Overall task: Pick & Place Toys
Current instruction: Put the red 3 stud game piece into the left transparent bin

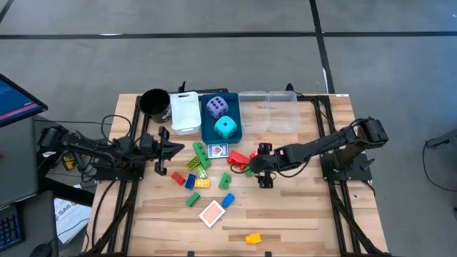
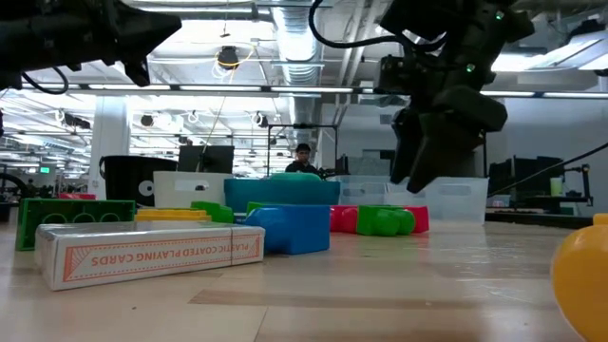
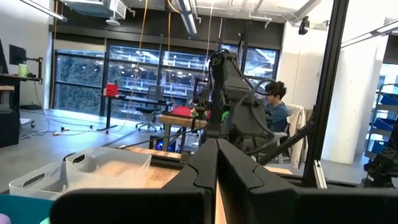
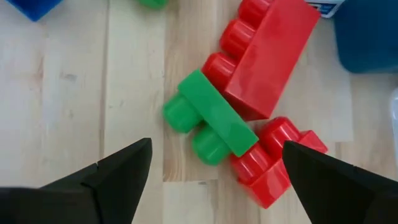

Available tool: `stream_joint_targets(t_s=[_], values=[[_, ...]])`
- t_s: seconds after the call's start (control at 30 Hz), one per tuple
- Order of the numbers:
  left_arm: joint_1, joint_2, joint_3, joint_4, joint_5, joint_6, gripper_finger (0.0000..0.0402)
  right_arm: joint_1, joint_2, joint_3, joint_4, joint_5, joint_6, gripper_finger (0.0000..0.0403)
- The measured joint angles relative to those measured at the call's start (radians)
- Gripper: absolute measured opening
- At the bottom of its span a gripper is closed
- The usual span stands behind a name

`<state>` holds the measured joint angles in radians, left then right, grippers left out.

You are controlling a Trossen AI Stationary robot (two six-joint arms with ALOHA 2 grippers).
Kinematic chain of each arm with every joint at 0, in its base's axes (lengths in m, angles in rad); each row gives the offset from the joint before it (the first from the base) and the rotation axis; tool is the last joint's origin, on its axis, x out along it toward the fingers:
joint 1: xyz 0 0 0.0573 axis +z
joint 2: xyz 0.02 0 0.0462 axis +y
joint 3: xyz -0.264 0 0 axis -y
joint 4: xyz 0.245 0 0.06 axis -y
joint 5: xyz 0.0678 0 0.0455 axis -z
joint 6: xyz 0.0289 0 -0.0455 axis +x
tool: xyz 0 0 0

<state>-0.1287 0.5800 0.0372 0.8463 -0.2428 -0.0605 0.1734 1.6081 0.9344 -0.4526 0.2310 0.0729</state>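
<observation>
Even, bright overhead light; ceiling lamps (image 2: pixel 228 59) glare in the low view. Shadows on the table (image 1: pixel 300 214) are soft. Between the right wrist's wide-apart jaws the bricks (image 4: pixel 242 99) are sharp; the yellow brick (image 2: pixel 584 285) nearest the low camera is blurred.

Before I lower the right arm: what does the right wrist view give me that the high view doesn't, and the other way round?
Only the right wrist view shows how the cluster lies: a small green brick lies against a large red brick and a smaller red brick, with the right gripper's fingers open on either side.

Only the high view shows the rest: purple die and cyan die in the blue bin, a card box, a yellow brick, and the left gripper waiting left of the pile.

Both show the right gripper over that red-green cluster.
</observation>
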Motion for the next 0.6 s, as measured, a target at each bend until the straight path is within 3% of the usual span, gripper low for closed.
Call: stream_joint_targets(t_s=[0.6], values=[[0.000, 0.000, 0.000, -0.001, 0.003, -0.008, 0.0003, -0.002, 0.000, 0.000, 0.026, -0.028, -0.081, 0.0340]])
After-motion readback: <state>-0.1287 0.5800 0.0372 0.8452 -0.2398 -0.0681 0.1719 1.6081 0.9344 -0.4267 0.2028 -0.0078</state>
